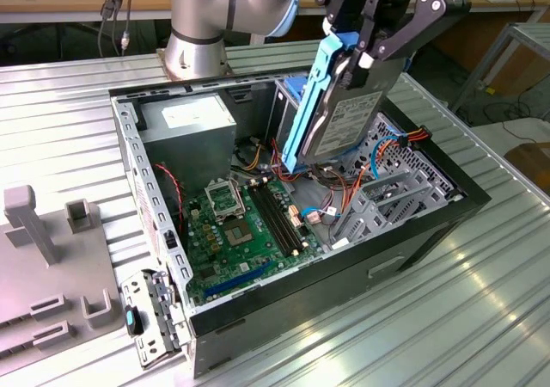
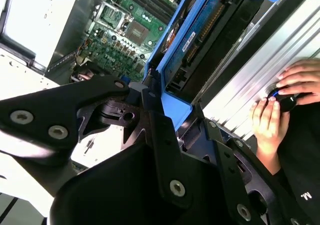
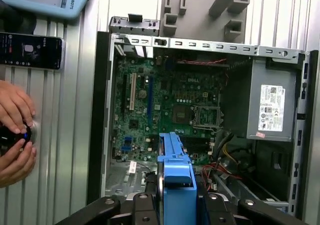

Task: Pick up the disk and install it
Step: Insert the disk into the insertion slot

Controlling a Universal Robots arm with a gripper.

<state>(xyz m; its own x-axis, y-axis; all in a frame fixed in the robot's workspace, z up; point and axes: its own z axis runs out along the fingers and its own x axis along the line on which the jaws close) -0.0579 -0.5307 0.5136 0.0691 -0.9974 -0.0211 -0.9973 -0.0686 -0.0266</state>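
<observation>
Item: the disk (image 1: 348,116), a silver drive in a blue carrier.
Location: aloft over the open computer case (image 1: 344,279), directly below the gripper (image 1: 368,56), which is clamped on its upper end.
Orientation: on edge, long axis steep, lower end pointing down at the wiring between the motherboard (image 1: 245,224) and the grey drive cage (image 1: 404,189). It appears clear of both, though contact is hard to judge.

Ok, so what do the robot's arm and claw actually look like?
The arm is rounded silver-grey metal with light blue joint caps. The claw is black, built of flat angular link plates fastened by silver screws.
</observation>
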